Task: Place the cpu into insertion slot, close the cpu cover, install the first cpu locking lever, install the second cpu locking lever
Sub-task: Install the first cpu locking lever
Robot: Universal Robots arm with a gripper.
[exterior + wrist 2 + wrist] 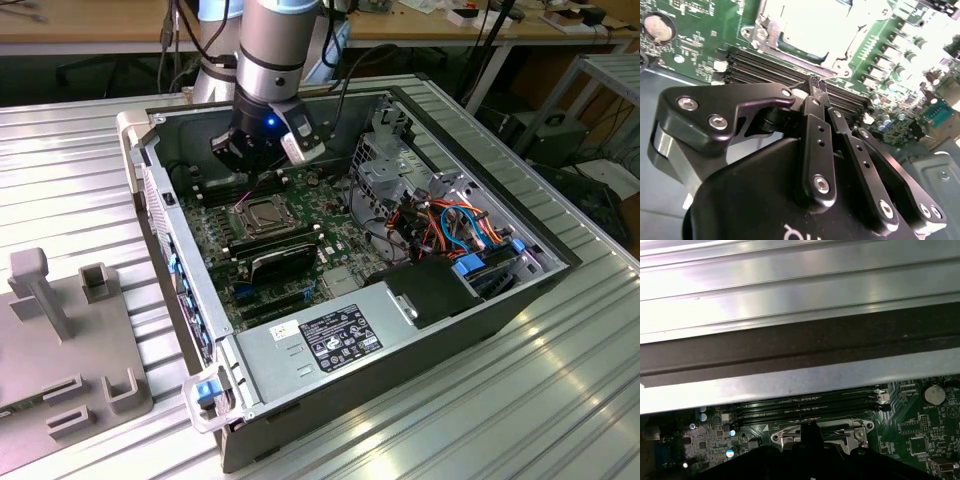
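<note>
From where I stood, the gripper hung a little left of upper centre in the exterior view, with the insertion slot directly beneath it in the frame. In the second wrist view its fingertips were pressed together on nothing I could see. They sat just short of the slot's rim, and the cpu was apparently seated inside.

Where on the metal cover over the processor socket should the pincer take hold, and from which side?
Likely one thin rail of the cover, coming straight down from above: it lies flat, and its window leaves an inner edge to pinch against.
</note>
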